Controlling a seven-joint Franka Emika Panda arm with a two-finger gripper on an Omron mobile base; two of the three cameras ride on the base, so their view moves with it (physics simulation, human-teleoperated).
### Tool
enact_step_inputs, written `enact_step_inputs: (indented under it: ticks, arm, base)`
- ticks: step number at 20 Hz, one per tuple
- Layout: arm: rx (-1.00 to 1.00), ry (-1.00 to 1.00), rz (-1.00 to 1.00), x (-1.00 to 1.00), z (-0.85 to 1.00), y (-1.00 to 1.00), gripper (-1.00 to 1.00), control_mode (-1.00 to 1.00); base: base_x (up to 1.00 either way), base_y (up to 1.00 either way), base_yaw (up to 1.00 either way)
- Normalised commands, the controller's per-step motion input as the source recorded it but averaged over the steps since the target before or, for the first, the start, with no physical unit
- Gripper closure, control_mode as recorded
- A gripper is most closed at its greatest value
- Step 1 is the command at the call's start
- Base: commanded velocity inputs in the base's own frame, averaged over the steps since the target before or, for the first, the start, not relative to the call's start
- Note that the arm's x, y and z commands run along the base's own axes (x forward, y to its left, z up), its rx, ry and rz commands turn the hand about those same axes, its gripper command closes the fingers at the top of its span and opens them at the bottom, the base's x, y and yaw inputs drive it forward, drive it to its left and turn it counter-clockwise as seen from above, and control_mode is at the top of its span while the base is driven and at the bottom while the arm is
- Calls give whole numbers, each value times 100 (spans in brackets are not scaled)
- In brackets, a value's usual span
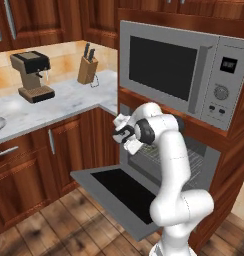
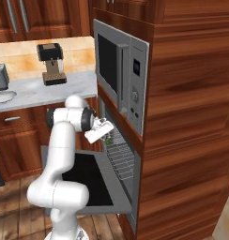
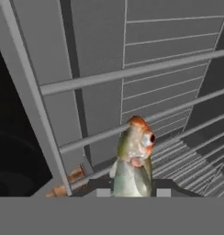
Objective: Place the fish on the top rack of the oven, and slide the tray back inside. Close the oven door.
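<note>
My gripper [image 3: 133,193] is shut on the fish [image 3: 134,160], a small greenish-grey fish with a pale belly that points head-first away from the hand. Right in front of it run the silver wires of the top rack [image 3: 132,71]. From the base, the gripper [image 2: 105,135] hangs at the oven's [image 1: 209,172] open mouth, above the front of the top rack [image 2: 120,158], which sticks out of the cavity. The fish [image 2: 107,139] shows as a small green spot at the fingertips. The oven door [image 1: 119,192] lies dropped open, flat below the arm.
A grey microwave [image 1: 174,70] sits directly above the oven. On the marble counter [image 1: 69,102] to the left stand a coffee machine [image 1: 31,75] and a knife block [image 1: 87,67]. Wooden cabinets flank the oven, and the open door [image 2: 88,180] juts out over the floor.
</note>
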Motion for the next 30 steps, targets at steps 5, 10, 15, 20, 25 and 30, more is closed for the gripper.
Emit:
enact_step_inputs:
  ticks: [5,10,15,20,25,30]
  arm:
    - [-5,6,1,-15,-7,19,-100,-100]
    - [-1,-3,2,-46,2,-7,-100,-100]
    - [-3,1,9,-66,29,11,-100,-100]
    - [-4,2,3,-61,34,57,-100,-100]
    - [9,9,-1,-54,49,31,-100,-100]
    - [21,8,-2,-55,9,8,-100,-100]
  base:
    - [0,0,0]
    - [0,0,0]
    - [0,0,0]
    - [0,0,0]
    - [0,0,0]
    - [0,0,0]
